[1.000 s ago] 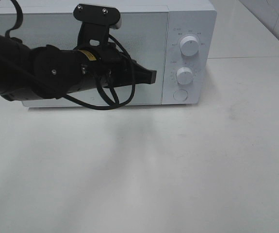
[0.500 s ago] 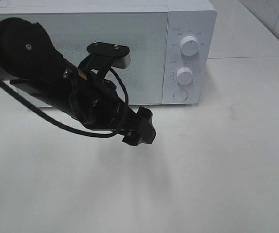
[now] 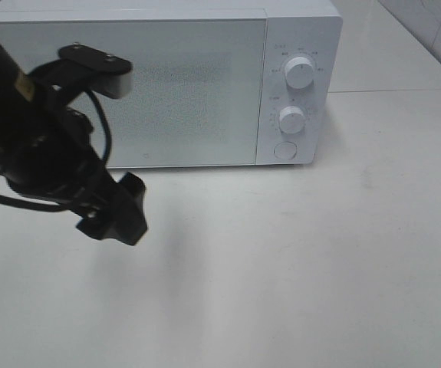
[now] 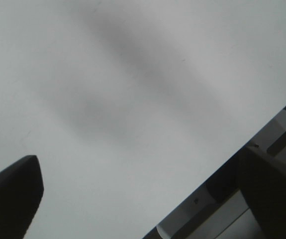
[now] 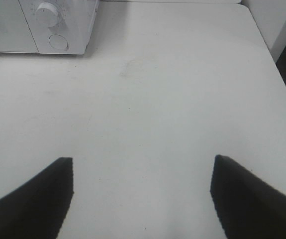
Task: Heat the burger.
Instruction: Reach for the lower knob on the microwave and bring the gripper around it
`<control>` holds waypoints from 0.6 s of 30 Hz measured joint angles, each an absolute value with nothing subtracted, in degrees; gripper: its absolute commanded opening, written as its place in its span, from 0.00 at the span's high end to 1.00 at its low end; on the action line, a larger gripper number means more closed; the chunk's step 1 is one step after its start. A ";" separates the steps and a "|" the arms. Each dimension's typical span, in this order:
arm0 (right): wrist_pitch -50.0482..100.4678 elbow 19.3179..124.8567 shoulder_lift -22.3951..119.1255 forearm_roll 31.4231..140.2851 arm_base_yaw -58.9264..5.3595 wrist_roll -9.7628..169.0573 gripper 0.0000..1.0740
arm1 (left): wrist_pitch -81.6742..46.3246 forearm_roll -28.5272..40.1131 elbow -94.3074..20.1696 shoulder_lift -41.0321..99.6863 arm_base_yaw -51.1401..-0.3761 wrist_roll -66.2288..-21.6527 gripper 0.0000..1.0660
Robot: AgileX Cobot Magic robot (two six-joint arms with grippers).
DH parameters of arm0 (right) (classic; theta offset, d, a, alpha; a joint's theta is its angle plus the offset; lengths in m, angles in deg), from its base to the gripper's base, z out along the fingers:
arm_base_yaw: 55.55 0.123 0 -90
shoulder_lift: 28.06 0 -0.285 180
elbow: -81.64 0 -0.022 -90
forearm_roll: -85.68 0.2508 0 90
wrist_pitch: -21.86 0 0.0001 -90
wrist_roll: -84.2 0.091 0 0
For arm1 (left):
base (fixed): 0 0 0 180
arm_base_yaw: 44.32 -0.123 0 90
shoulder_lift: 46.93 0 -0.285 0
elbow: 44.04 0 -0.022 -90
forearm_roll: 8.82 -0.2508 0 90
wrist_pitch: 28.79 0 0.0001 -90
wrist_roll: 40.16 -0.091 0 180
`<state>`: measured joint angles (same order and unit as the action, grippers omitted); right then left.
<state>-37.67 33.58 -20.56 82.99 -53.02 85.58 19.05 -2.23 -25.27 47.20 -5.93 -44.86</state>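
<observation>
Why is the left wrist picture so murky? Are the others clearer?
Left wrist view: soft focus, only smeared grey shadow bands on the table and parts of the blurred dark gripper. Exterior high view: sharp, evenly lit, faint shadow by the left arm. Right wrist view: clear, the microwave crisp, jaws black silhouettes.

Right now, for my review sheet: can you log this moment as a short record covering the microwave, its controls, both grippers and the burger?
microwave: white, at the back of the table
door: shut
controls: upper dial, lower dial, round button below them, all to the right of the door
left gripper: open, empty, over the table in front of the door's left side
right gripper: open, empty, over bare table
burger: not visible in any view
</observation>
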 measured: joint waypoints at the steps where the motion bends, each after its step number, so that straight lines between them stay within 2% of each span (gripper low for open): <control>1: -37.67 33.58 -20.56 82.99 -53.02 85.58 0.29 | 22.15 -2.80 -25.27 45.94 -8.86 -44.17 0.05; 2: -37.67 33.58 -20.56 82.99 -53.02 85.58 0.29 | 22.15 -2.80 -25.27 45.94 -8.86 -44.17 0.05; 4: -37.67 33.58 -20.56 82.99 -53.02 85.58 0.29 | 25.93 -3.03 -25.27 43.82 -14.36 -44.00 0.05; 5: -37.67 33.58 -20.56 82.99 -53.02 85.58 0.29 | 25.93 -3.03 -25.27 43.82 -14.36 -44.00 0.05; 6: -37.67 33.58 -20.56 82.99 -53.02 85.58 0.29 | 26.73 -3.09 -25.27 43.02 -16.53 -44.00 0.05; 7: -37.67 33.58 -20.56 82.99 -53.02 85.58 0.29 | 28.33 -3.15 -25.27 41.24 -21.17 -44.00 0.05; 9: -37.67 33.58 -20.56 82.99 -53.02 85.58 0.29 | 29.08 -3.15 -25.27 40.50 -23.07 -44.00 0.05; 10: -37.67 33.58 -20.56 82.99 -53.02 85.58 0.29 | 30.63 -3.15 -25.27 38.78 -27.19 -44.00 0.05; 13: -37.67 33.58 -20.56 82.99 -53.02 85.58 0.29 | 31.66 -3.15 -25.27 37.86 -29.48 -44.00 0.05; 15: -37.67 33.58 -20.56 82.99 -53.02 85.58 0.29 | 35.38 -3.26 -25.27 34.08 -37.05 -44.00 0.05; 16: -37.67 33.58 -20.56 82.99 -53.02 85.58 0.29 | 35.38 -3.26 -25.27 34.08 -37.05 -44.00 0.05; 18: -37.67 33.58 -20.56 82.99 -53.02 85.58 0.29 | 36.76 -3.26 -24.52 30.59 -41.40 -44.00 0.05</control>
